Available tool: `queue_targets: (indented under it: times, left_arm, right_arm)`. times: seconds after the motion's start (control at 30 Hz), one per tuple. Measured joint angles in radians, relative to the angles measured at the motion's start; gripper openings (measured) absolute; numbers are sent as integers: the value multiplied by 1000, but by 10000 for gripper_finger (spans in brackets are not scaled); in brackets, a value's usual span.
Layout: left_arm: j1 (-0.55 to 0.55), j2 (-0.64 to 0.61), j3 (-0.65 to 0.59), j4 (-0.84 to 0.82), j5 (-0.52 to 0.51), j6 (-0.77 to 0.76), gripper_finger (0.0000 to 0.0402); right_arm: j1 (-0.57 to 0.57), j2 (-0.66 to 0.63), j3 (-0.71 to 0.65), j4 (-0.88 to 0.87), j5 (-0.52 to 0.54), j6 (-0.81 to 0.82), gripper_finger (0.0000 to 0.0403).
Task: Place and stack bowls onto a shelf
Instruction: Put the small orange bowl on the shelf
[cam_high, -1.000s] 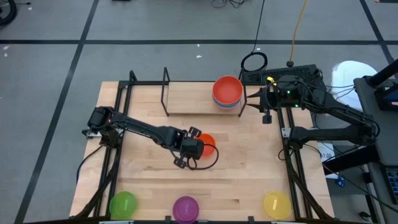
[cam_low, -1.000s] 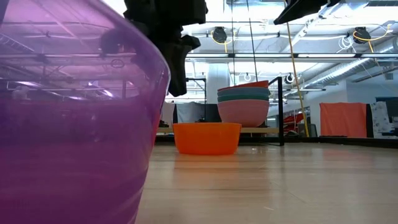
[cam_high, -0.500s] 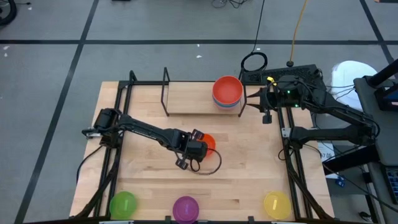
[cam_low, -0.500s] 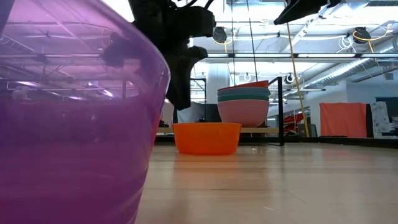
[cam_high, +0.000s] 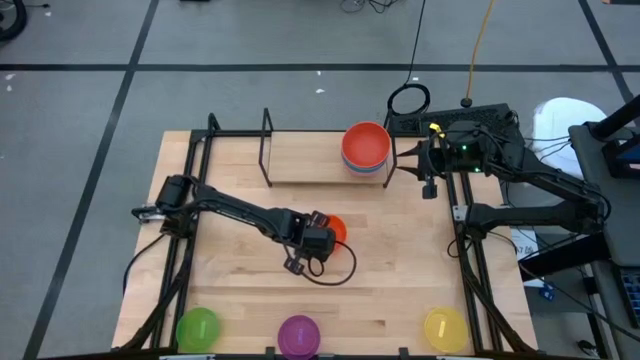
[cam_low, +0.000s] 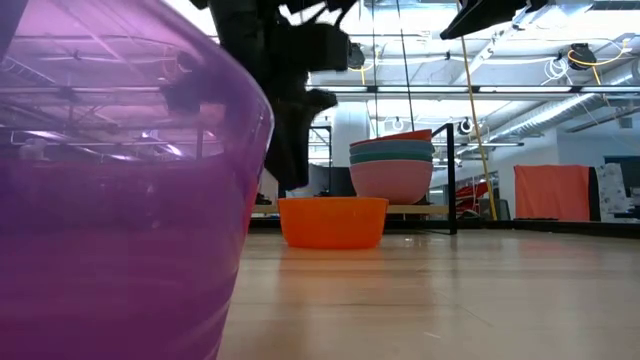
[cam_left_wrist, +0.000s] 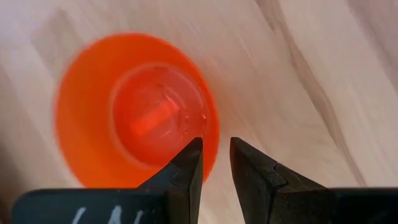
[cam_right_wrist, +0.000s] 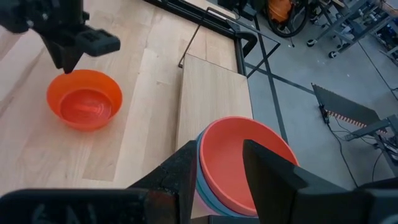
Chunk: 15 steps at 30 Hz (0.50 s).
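Note:
The orange bowl (cam_high: 335, 229) (cam_left_wrist: 134, 109) stands upright on its base near the table's middle. My left gripper (cam_left_wrist: 216, 149) (cam_high: 316, 242) hangs just above its rim, open by a narrow gap, one fingertip over the inside and one over the outside. In the low view its dark fingers (cam_low: 290, 160) end a little above the bowl (cam_low: 332, 221). A stack with a red bowl on top (cam_high: 365, 144) (cam_right_wrist: 239, 158) (cam_low: 392, 165) sits at the right end of the shelf (cam_high: 300, 158). My right gripper (cam_right_wrist: 219, 146) (cam_high: 428, 178) waits open beside that stack.
Along the table's near edge stand a green bowl (cam_high: 197, 328), a purple bowl (cam_high: 298, 335) that fills the left of the low view (cam_low: 110, 200), and a yellow bowl (cam_high: 445, 328). The shelf's board left of the stack is bare. A cable loops just near of my left gripper (cam_high: 338, 272).
My left gripper has come down toward the orange bowl and shifted slightly toward the table's right, its fingers now close above the rim. The bowl has stayed where it was.

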Motion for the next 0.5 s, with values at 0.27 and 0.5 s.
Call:
queue_targets:
  times: [0.27, 0.5]
  left_arm:
    - [4, 55, 0, 17, 2, 24, 88]
    - [15, 76, 0, 38, 2, -19, 44]
  right_arm:
    - [0, 0, 0, 0, 0, 0, 125]
    - [0, 0, 0, 0, 0, 0, 125]
